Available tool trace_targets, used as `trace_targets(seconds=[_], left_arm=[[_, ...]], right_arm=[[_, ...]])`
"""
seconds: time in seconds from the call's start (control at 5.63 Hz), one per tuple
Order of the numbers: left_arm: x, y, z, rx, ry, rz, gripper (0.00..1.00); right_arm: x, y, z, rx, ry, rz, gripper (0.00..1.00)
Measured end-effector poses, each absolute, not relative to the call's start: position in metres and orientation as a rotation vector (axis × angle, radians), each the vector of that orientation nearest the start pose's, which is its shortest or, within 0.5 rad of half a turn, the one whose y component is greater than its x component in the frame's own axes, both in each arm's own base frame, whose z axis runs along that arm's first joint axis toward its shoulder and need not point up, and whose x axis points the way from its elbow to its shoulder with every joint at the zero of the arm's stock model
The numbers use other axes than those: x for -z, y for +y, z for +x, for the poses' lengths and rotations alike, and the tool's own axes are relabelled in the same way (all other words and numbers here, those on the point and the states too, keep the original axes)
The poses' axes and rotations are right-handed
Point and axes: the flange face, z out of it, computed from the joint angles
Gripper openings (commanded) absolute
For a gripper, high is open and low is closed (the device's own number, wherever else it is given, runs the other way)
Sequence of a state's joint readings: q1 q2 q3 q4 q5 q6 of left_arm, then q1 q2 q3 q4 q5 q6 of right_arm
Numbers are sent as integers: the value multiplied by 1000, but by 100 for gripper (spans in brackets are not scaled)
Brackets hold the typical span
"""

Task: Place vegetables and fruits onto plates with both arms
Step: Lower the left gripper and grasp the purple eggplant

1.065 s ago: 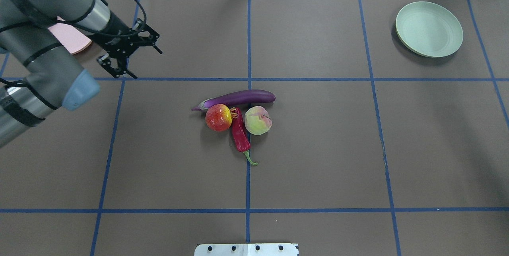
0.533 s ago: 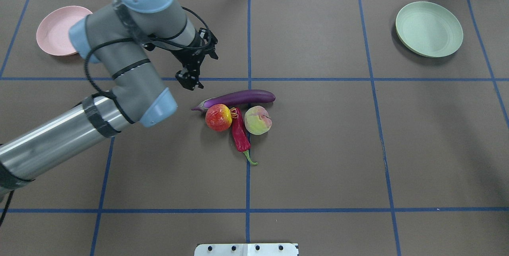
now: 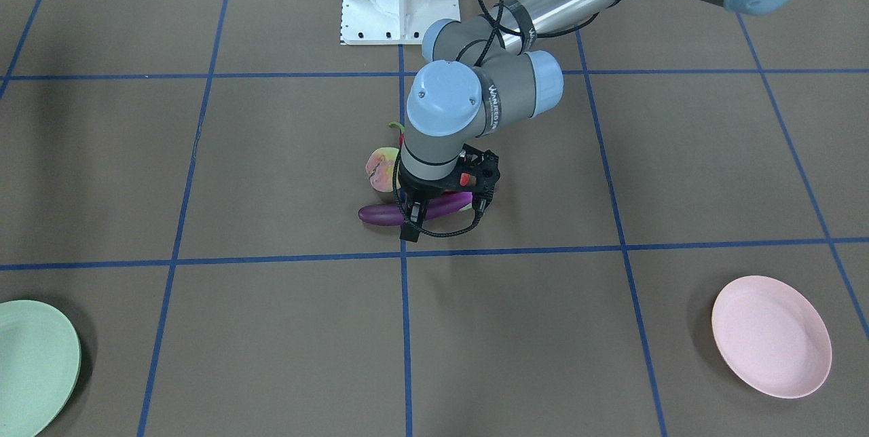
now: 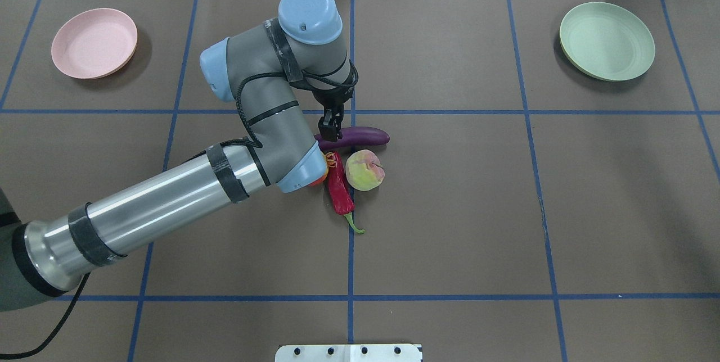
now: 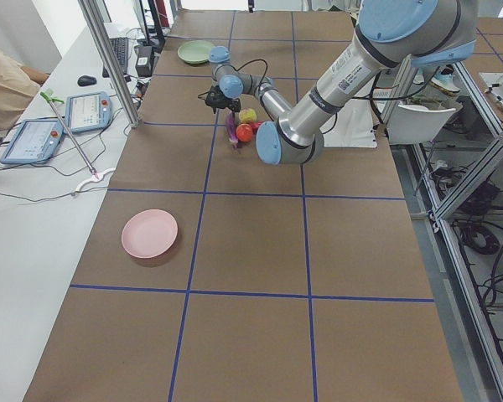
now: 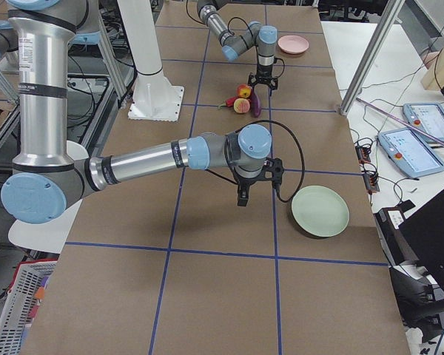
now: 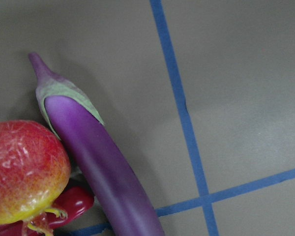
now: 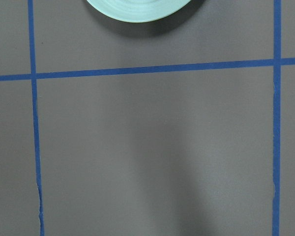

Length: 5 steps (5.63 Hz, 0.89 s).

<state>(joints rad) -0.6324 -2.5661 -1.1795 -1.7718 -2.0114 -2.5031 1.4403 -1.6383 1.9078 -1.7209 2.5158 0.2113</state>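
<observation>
The purple eggplant (image 4: 365, 135) lies at the table's middle, with the peach (image 4: 365, 170) and red chili (image 4: 340, 190) just in front of it. My left arm covers most of the pomegranate in the overhead view; the left wrist view shows the pomegranate (image 7: 24, 172) touching the eggplant (image 7: 98, 162). My left gripper (image 4: 331, 126) is open and empty, low over the eggplant's middle (image 3: 380, 214). The pink plate (image 4: 94, 43) sits far left and the green plate (image 4: 607, 40) far right, both empty. My right gripper (image 6: 243, 194) hovers near the green plate (image 6: 320, 211); it is open.
The white base pedestal (image 4: 349, 352) sits at the near edge. Blue tape lines grid the brown table cover. The right wrist view shows bare cover and the green plate's rim (image 8: 137, 10).
My left arm has swung from beside the pink plate to the right, and its gripper now hangs over the eggplant. The arm now covers the pomegranate. The produce has not moved.
</observation>
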Motion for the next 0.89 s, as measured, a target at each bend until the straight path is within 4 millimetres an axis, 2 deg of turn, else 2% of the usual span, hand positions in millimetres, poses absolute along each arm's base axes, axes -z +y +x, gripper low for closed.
trace_targets(seconds=[0.18,0.36,0.71,0.89], left_arm=[[-164,-548,619,1304,750,-567,97],[-166,-543,628,1317,734,-569,94],[-169,-538,633,1325,722,-572,83],[-171,-540,632,1321,724,-568,82]], right_arm=[[-528,-458,-7,-18,-950,-52,100],[-528,-458,-7,-18,-950,-52,100],[-528,-458,-7,-19,-950,-52,100],[-529,-457,-7,-20,-950,-54,100]])
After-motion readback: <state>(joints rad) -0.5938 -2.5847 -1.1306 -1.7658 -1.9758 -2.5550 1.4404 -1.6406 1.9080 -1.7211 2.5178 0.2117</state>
